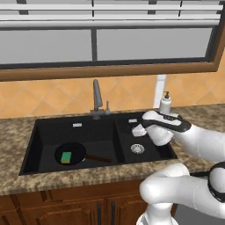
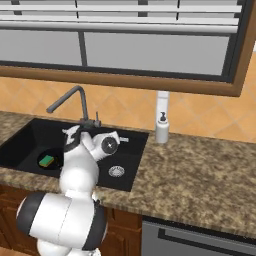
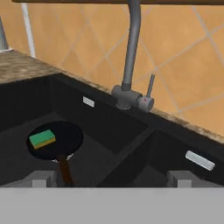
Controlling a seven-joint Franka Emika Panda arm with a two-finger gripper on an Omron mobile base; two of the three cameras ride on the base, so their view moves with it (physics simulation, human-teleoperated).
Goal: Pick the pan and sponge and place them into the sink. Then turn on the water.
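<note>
Left base view: pan [image 1: 70, 153] sits on the floor of the wide basin of the sink [image 1: 35, 136], toward its front-left corner, handle pointing right along the front wall. Sponge [image 1: 66, 157] lies inside the pan, green side up. Tap [image 1: 97, 99] stands at the back rim near the divider betw. the two basins; I see no stream from the spout. Arm reaches over the narrow basin, hand above its back part, drain [image 1: 137, 148] visible in front of it. Soap bottle [image 1: 165, 104] on the worktop [image 1: 13, 132] just behind the sink's back-right corner.

Right base view: gripper [image 2: 122, 138] over the narrow basin, pointing left and back, away from the camera. Pan w/ sponge partly hidden behind the arm, at the left of the wide basin. Tap's angled spout runs out to the left over that basin. Bottle near the wall, right of the sink.

Hand view: gripper [image 3: 113, 178] spread wide, empty; tips low at the frame bottom. Pan ahead-left in the wide basin, sponge resting on it near its left side, handle toward camera. Tap base w/ lever [image 3: 150, 85] upright, on the back rim above the divider.
</note>
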